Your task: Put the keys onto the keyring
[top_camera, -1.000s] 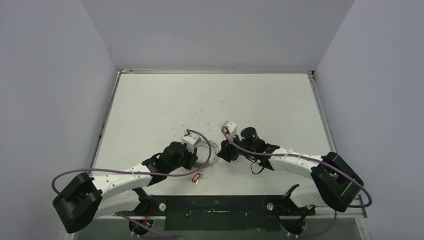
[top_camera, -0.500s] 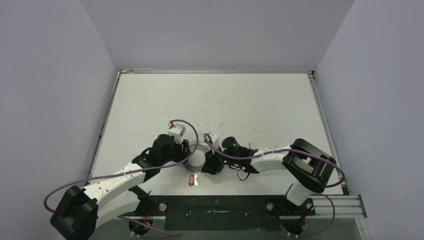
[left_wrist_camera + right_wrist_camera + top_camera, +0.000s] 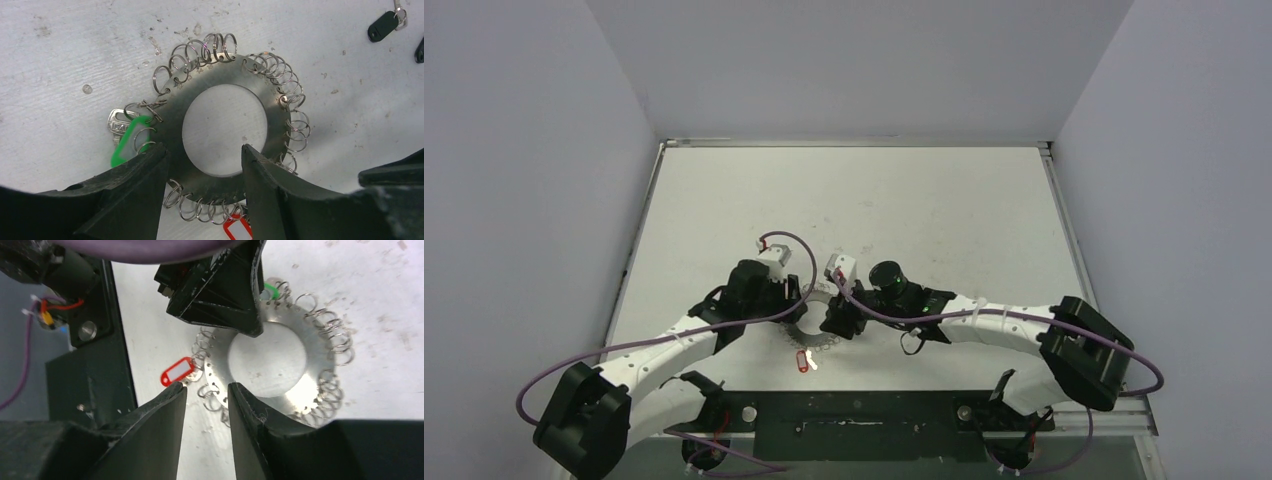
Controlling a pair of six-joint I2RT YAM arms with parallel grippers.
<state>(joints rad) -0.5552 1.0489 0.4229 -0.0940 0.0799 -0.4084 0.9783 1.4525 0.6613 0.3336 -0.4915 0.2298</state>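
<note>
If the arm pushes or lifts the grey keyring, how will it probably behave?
The keyring looks like a flat, stiff metal plate, so it would likely slide on the table rather than roll or bend. Its small wire loops sit loosely around the edge and would probably flop and snag.

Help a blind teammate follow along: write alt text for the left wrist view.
A flat grey keyring fringed with small wire loops lies on a white table, its near edge between the open fingers of the left tool. A green tag sits at its left, a red tag at bottom, and a black-headed key lies apart, top right.
</note>
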